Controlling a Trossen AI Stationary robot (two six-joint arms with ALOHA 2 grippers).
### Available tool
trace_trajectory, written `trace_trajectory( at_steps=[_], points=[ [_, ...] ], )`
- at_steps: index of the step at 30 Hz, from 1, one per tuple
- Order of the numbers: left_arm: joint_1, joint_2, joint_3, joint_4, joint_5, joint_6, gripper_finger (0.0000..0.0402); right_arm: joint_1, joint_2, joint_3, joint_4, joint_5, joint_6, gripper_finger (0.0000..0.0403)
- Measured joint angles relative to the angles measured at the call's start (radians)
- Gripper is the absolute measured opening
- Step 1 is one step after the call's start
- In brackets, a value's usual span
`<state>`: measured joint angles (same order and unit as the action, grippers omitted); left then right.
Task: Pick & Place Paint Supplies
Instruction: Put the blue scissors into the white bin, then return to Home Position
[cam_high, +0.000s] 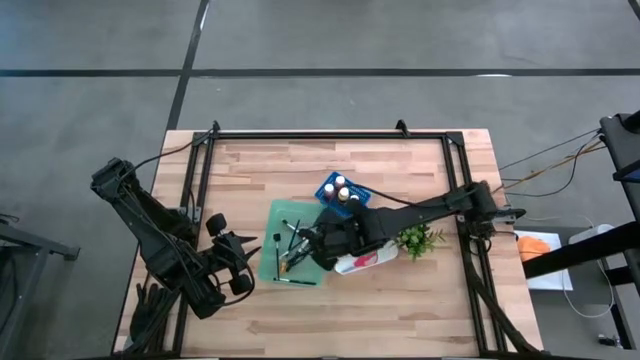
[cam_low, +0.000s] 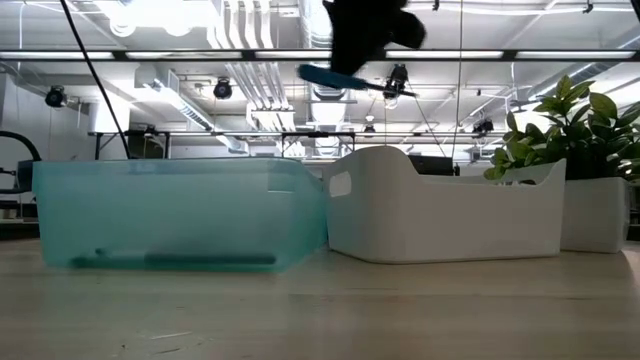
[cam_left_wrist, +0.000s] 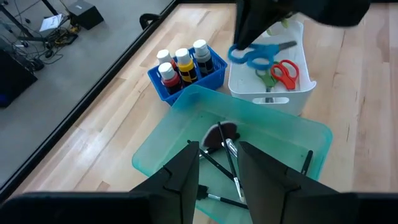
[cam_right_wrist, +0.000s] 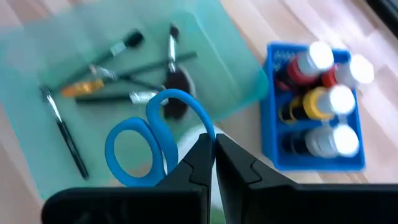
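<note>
Blue-handled scissors (cam_right_wrist: 149, 146) hang pinched in the right gripper (cam_right_wrist: 213, 163); left gripper (cam_left_wrist: 217, 167) waits part open; no readable labels.

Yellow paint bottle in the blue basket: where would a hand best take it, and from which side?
By its white cap, from straight above. The yellow paint bottle stands upright, packed against its neighbours inside the blue basket, so only the tops are free.

Both arms are black throughout, built of slim jointed links with bulkier housings at the joints. The left gripper (cam_left_wrist: 217, 171) ends in two broad, flat, matte black fingers with angular faceted edges. The right gripper (cam_right_wrist: 213, 163) has two similar dark wedge-shaped fingers, and thin cables trail from the right arm's base (cam_high: 485, 210) past the tabletop's right edge.
</note>
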<state>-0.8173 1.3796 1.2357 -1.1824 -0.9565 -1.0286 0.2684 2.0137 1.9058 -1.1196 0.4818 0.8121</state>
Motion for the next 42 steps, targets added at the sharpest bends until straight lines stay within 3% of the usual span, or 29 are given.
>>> trace_trajectory(
  at_steps=[4, 12, 19, 25, 38, 42],
  points=[
    [0.000, 0.000, 0.000, 0.000, 0.000, 0.000, 0.0117, 0.005, -0.096, -0.180, 0.061, -0.025, -0.012, 0.0008],
    [0.003, 0.000, 0.000, 0.005, -0.001, -0.001, 0.0117, -0.003, -0.331, -0.592, 0.386, -0.122, -0.123, 0.0008],
    [0.003, 0.000, 0.000, 0.009, -0.002, -0.062, 0.0117, -0.002, -0.481, -0.818, 0.525, -0.131, -0.159, 0.0008],
    [0.009, 0.000, 0.000, 0.012, -0.005, -0.111, 0.0117, -0.027, -0.589, -0.925, 0.598, -0.146, -0.191, 0.0017],
    [0.016, 0.000, 0.000, 0.022, -0.008, -0.156, 0.0117, -0.068, -0.689, -0.977, 0.723, -0.232, -0.299, 0.0175],
    [-0.013, -0.014, 0.000, 0.003, -0.107, -0.156, 0.0117, -0.008, -0.772, -0.966, 0.791, -0.227, -0.301, 0.0192]
  ],
)
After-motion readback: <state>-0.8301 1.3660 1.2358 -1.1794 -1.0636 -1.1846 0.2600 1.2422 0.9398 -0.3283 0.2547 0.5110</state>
